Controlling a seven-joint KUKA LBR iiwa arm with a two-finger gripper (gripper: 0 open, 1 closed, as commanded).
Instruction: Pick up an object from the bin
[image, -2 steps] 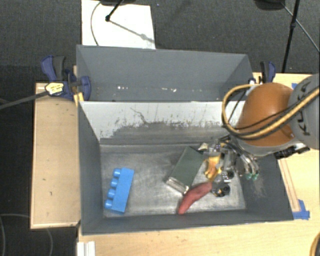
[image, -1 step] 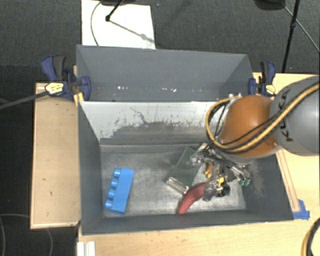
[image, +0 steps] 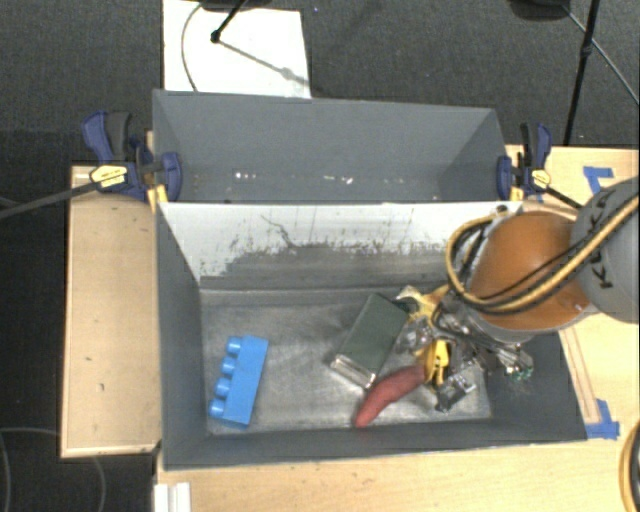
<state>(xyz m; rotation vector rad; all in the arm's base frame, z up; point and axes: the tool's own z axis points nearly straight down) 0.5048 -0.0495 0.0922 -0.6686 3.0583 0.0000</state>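
Along scuffed grey bin (image: 300, 400) floor, blue toy brick (image: 238, 380) near left wall, bare floor beside it, grey-green flat box (image: 372, 330) mid-floor, red chili-shaped thing (image: 385, 397) touching it by front wall, gripper (image: 440, 375) low at its right end, pincer apart or together cannot tell

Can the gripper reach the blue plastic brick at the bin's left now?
Probably yes. The blue plastic brick lies alone, nothing on or against it. The gripper sits at the right, beside a red pepper-shaped thing and a grey-green flat block, which it would have to cross.
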